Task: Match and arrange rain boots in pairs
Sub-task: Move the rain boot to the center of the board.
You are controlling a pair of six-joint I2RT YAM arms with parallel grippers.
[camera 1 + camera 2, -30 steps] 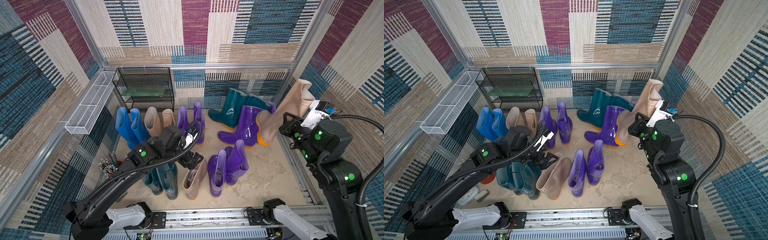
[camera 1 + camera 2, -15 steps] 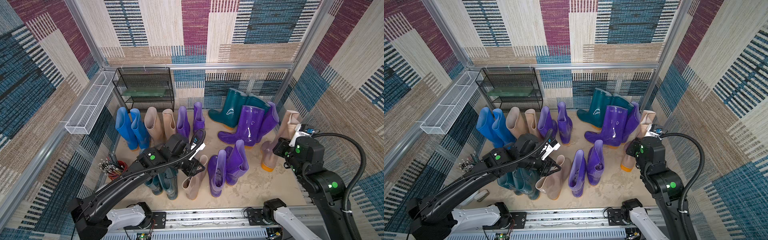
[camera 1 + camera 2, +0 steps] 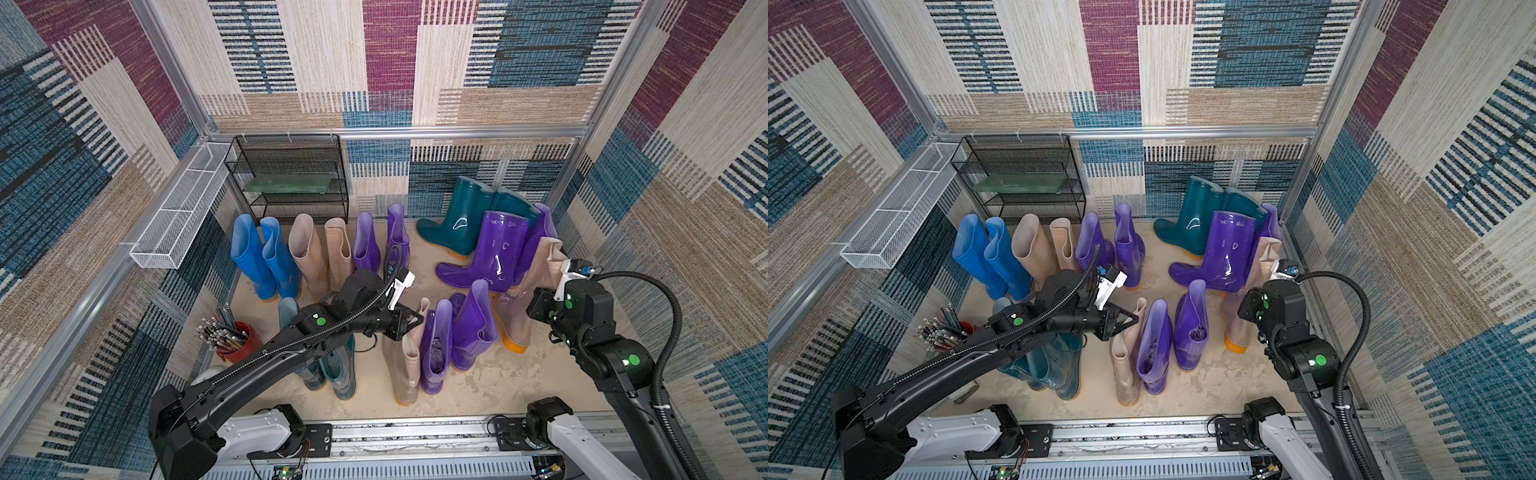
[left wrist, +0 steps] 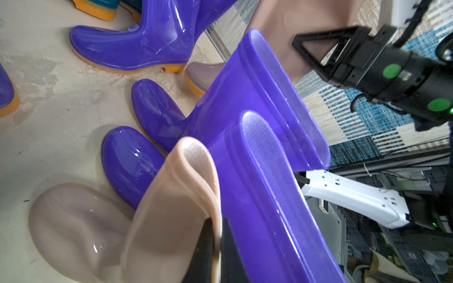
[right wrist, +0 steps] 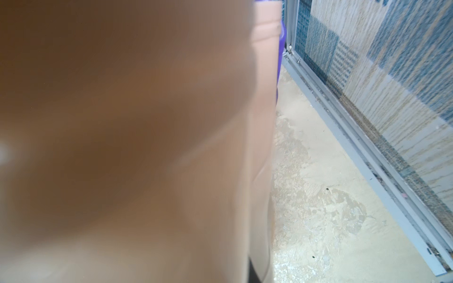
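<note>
left pincer (image 3: 417, 323) nips beige boot (image 3: 401, 370), right pincer (image 4: 300, 43) another (image 3: 515, 324)

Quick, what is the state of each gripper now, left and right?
Left gripper: closed on the cuff of the front beige boot.
Right gripper: closed on the tall beige boot near the right wall.

No legible text. Faint embossed lettering at shaft top of purple rain boot (image 3: 1229, 245), unreadable. Pale outline mark on teal rain boot (image 3: 463, 216), no characters.
</note>
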